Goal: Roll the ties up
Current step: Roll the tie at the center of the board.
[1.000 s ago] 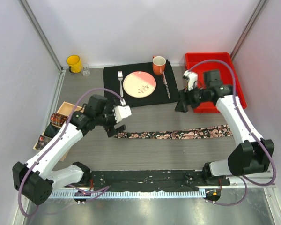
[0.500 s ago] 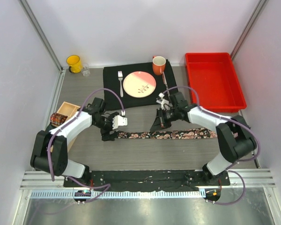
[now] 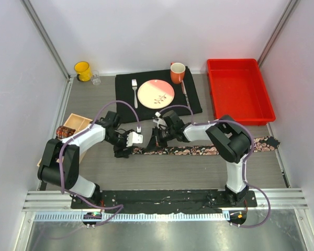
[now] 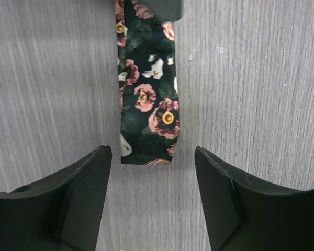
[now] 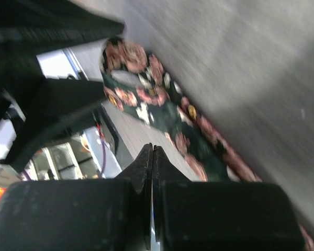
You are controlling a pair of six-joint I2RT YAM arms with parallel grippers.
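Observation:
A long tie (image 3: 199, 150), black with pink-beige flowers, lies across the table from left to right, its left end folded back over itself in a loop. Its narrow left end (image 4: 146, 104) sits just ahead of my left gripper (image 4: 153, 157), which stands open, one finger (image 4: 89, 198) on each side, nothing between them. That gripper (image 3: 123, 150) is low over the table at the tie's left end. My right gripper (image 3: 154, 141) hovers close by over the left part of the tie (image 5: 162, 112). Its jaws (image 5: 152, 151) are shut flat together and hold nothing. A dark red-brown coiled tie (image 3: 64, 132) rests in the wooden box (image 3: 77, 121) at the left.
Behind the tie lies a black placemat (image 3: 193, 99) with a pink plate (image 3: 155, 94), fork (image 3: 134, 93) and knife (image 3: 185, 94). An orange mug (image 3: 177, 72) stands at its back. A yellow mug (image 3: 82, 70) sits far left, a red bin (image 3: 239, 89) at the right.
The right arm swung from the red bin leftward to the tie's left part and shut its jaws. The left gripper came down to the tie's left end and its jaws narrowed.

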